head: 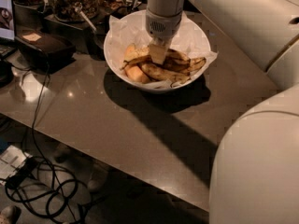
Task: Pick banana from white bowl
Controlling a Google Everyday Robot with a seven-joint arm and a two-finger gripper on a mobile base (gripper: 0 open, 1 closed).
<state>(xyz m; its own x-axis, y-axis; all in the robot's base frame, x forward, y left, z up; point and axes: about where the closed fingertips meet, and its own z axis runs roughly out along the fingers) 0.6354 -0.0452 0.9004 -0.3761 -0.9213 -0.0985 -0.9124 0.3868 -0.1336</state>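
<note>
The white bowl (pixel 117 41), lined with crinkled white paper, stands on the grey counter at the upper middle. Several bananas lie in it. A long, curved, yellowish banana (pixel 161 73) lies across the front of the bowl, and browner spotted bananas (pixel 189 62) lie to its right. My gripper (pixel 158 54) reaches straight down from the white arm into the middle of the bowl, with its tip among the bananas just above the long one. The arm hides the bananas behind it.
A black box (pixel 42 48) and a laptop edge (pixel 5 13) are at the left of the counter. Containers of snacks (pixel 70 1) stand behind the bowl. Cables (pixel 42 185) lie on the floor below. My white arm body (pixel 257 162) fills the right foreground.
</note>
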